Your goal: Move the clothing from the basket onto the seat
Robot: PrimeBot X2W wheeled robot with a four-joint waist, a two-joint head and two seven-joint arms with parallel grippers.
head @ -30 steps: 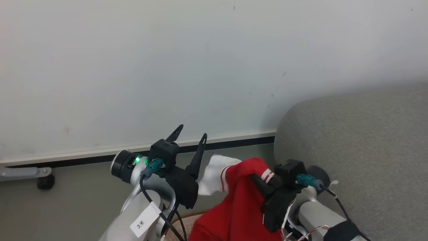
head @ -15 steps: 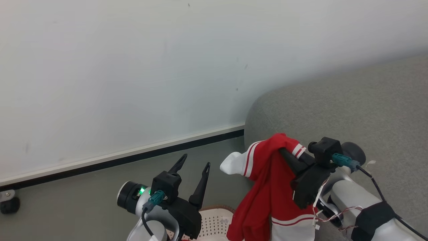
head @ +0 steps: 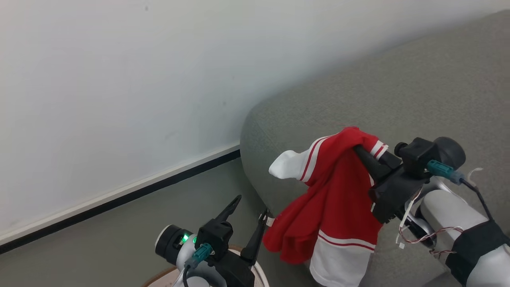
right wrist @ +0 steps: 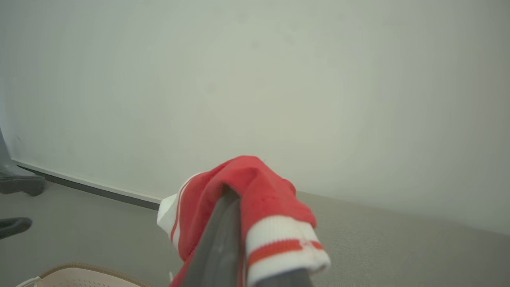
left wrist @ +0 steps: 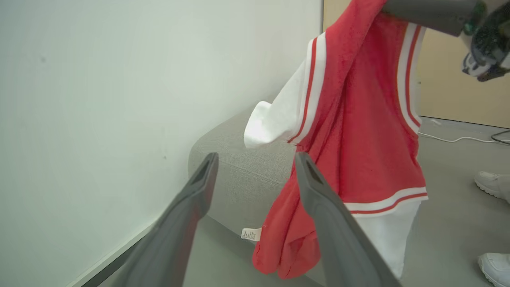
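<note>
Red and white is what jumps out, but going left to right: one pale wall [head: 119, 79] with one dark skirting strip [head: 119, 195] along the grey floor [head: 99, 243]. Then the left gripper [head: 252, 205] sits low, its two dark fingers spread wide with nothing between them. One basket [right wrist: 83, 275] peeks in right under it, just a slice of cream perforated plastic and brown rim. Next up is the clothing [head: 334, 199]. I count one red garment with white panels and striped trim, one white sleeve poking out to the left and one little care label [left wrist: 251, 233] dangling. It's up in the air, clear of the basket, draped down in front of the rounded corner of the seat [head: 398, 87]; can't tell if it brushes the fabric. The right gripper [head: 364, 157] has its two fingers pressed together, pinching the top of that garment, striped cuff folded over them. The single big grey seat takes up the right side. Left wrist view also catches two white shoes [left wrist: 492, 185] on the floor at far right.
</note>
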